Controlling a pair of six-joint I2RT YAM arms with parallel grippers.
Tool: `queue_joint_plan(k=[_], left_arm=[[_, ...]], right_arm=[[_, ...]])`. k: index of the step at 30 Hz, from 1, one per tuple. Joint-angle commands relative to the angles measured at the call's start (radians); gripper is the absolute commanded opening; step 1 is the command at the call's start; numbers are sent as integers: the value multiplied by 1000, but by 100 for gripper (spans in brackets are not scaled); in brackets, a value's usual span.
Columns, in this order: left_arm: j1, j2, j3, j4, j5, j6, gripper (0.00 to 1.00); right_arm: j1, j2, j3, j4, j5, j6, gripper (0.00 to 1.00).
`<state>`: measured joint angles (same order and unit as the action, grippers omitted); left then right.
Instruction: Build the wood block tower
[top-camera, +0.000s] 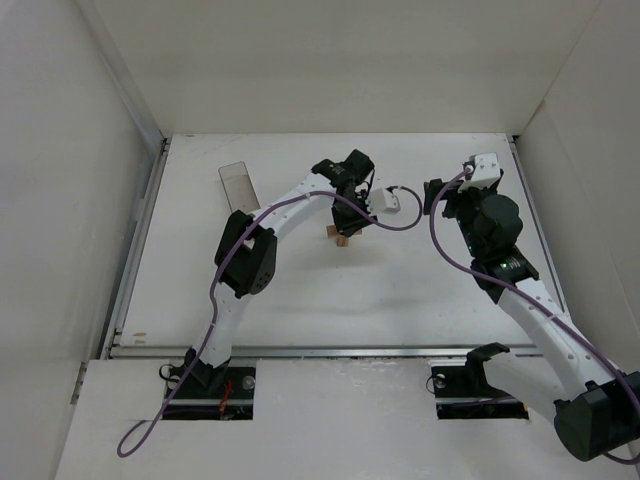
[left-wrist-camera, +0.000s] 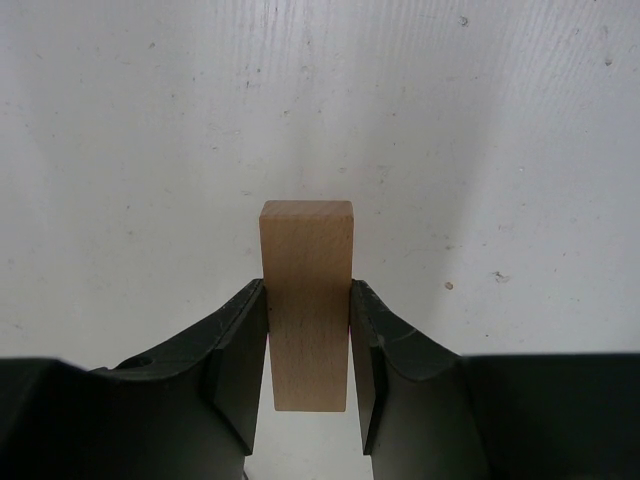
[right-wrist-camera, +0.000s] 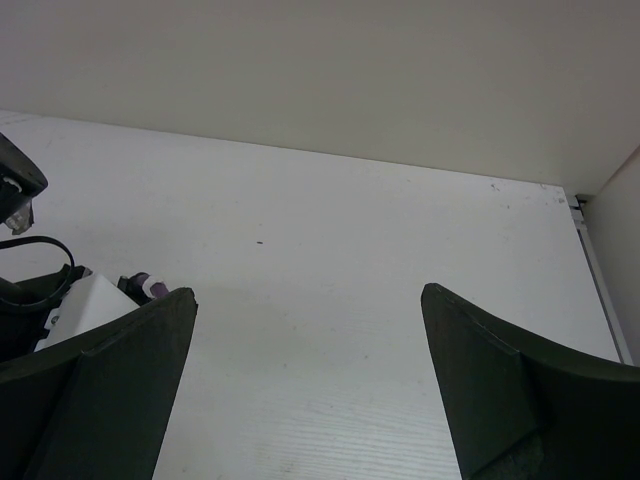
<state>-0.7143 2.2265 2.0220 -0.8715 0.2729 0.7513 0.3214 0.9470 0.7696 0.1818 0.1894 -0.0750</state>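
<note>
From the near edge, the white tabletop (top-camera: 400, 300) stretches broad to mid-table, where the left pincer (top-camera: 343, 222) clamps a wood block (left-wrist-camera: 306, 260) by its sides. Rightward, the right pincer (right-wrist-camera: 308, 292) gapes wide, holding nothing. A clear sheet (top-camera: 238, 186) lies far left.

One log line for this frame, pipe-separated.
left gripper: shut on block | right gripper: open, empty | block: near table centre
</note>
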Motion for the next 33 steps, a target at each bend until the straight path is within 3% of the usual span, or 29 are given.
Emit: queue_joint_plan(k=[1, 5, 12, 15, 17, 22, 27, 28, 30, 31, 33], left_arm=[[-7, -13, -6, -4, 5, 14, 22], [-7, -13, 13, -4, 5, 14, 35], [-7, -13, 24, -14, 14, 23, 47], [-7, -13, 24, -14, 14, 23, 69], [-7, -13, 56, -23, 14, 13, 100], [3, -60, 182, -55, 78, -41, 100], [39, -157, 300, 26, 77, -232, 100], [70, -175, 300, 61, 37, -292, 100], [94, -217, 230, 188, -91, -484, 100], [122, -261, 196, 228, -280, -542, 100], [151, -301, 127, 310, -505, -675, 100]], right_arm=[[4, -10, 3, 24, 18, -5, 100], [4, -10, 3, 24, 18, -5, 100], [4, -10, 3, 15, 8, -5, 100], [4, -10, 3, 15, 8, -5, 100], [4, -10, 3, 15, 8, -5, 100], [4, -10, 25, 15, 135, 75, 100], [-16, -10, 36, 4, 542, 283, 100], [-16, 1, 36, -25, 662, 343, 100], [-27, 12, 45, -56, 764, 398, 100], [-27, 25, 45, -71, 845, 444, 100], [-36, 41, 45, -113, 906, 478, 100]])
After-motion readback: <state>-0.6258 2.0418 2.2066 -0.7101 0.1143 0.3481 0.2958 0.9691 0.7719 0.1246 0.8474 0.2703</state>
